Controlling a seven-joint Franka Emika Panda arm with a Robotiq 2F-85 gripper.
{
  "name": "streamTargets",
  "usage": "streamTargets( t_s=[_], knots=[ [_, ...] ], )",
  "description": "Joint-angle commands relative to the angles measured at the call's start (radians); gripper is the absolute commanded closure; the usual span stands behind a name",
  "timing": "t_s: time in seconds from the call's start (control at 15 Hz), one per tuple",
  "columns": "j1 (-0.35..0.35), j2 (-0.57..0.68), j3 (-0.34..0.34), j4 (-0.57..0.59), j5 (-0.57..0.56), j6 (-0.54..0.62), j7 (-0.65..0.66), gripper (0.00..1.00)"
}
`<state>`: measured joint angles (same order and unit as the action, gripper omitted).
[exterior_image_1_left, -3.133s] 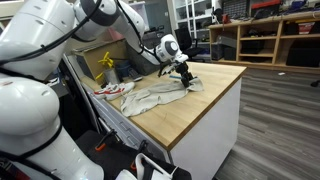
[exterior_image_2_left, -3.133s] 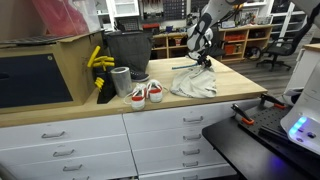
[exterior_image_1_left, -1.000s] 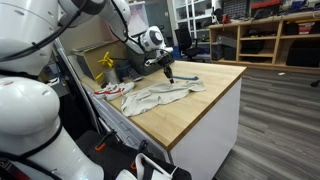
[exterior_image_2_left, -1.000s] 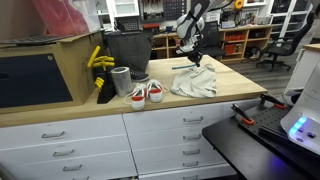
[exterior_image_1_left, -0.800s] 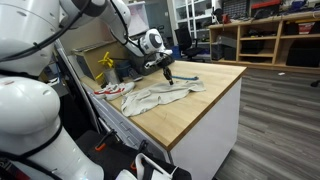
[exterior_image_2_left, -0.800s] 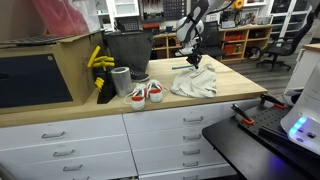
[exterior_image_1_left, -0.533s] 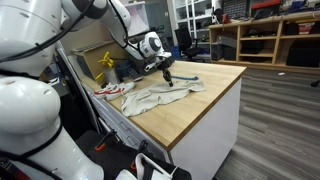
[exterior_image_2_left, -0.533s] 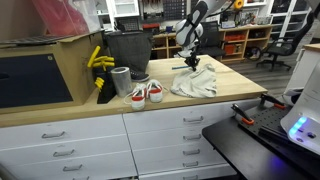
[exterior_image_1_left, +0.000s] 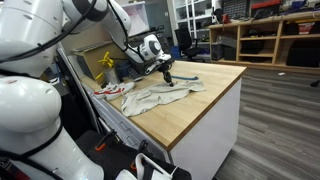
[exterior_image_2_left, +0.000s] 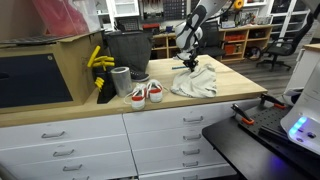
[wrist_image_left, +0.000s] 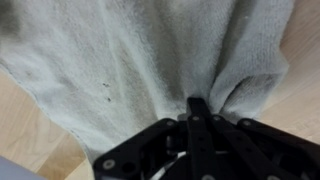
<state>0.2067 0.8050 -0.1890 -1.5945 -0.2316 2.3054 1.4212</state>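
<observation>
1. The black gripper (wrist_image_left: 197, 103) is seen pinched shut on a raised fold of the pale grey-beige towel (wrist_image_left: 110, 55).
2. The towel is found crumpled on the light wooden countertop (exterior_image_2_left: 232, 93), near the red-and-white sneakers (exterior_image_2_left: 146, 94).
3. A slow, straight lift is probably advised, so the fold isn't dropped.

no readable text or labels in any view, grey cloth (exterior_image_2_left: 196, 83) plain, red-and-white shoes (exterior_image_2_left: 146, 94) too small to tell a brand, background shelves (exterior_image_1_left: 268, 35) too blurred
</observation>
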Motion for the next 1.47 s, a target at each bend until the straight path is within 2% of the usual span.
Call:
streamTargets(
  t_s=[0.0, 0.6, 0.87, 1.4],
  knots=[
    [0.021, 0.002, -0.018, -0.004, -0.016, 0.034, 0.033, 1.0],
    [0.083, 0.019, -0.034, 0.01, -0.022, 0.114, 0.174, 1.0],
    [0.109, 0.037, -0.034, 0.003, -0.038, 0.117, 0.196, 1.0],
    [0.088, 0.103, -0.023, 0.095, -0.028, 0.085, 0.198, 1.0]
  ],
)
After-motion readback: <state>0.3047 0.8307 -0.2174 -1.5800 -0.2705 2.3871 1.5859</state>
